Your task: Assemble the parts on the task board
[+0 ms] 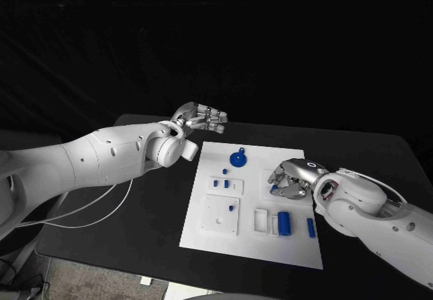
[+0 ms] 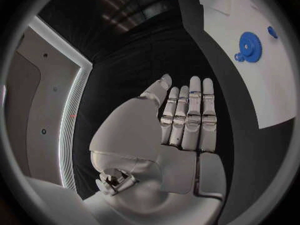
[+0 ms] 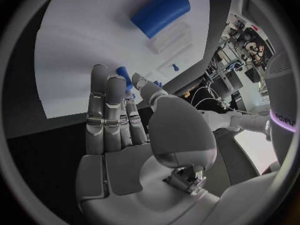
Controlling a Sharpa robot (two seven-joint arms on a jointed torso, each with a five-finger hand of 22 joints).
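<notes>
**Evidently a pick over the board's right side**

Head view: the right hand (image 1: 293, 179) hovered, fingers curled, over the task board (image 1: 203, 234) at mid-right; whether it held anything, I could not tell. The left hand (image 1: 202, 117) hung upper centre, off the board.

Left wrist view: fingers straight, empty, gear (image 2: 250, 46) upper right.

Right wrist view: a small blue part (image 3: 124, 76) sat at the fingertips; closing squarely on it seemed wise.

The right hand (image 3: 122, 135) is seen from behind, palm and fingers (image 3: 103, 105) extended side by side above the white board (image 3: 81, 45). A small blue part (image 3: 125, 77) is seen just past the fingertips, between them and the thumb (image 3: 147, 92); whether it is pinched cannot be told. A blue cylinder (image 3: 160, 12) lies on the board beside a raised white block (image 3: 172, 37). A smaller blue peg (image 3: 175, 66) stands further along the board. The black table (image 3: 37, 150) is seen beneath the board's edge.
</notes>
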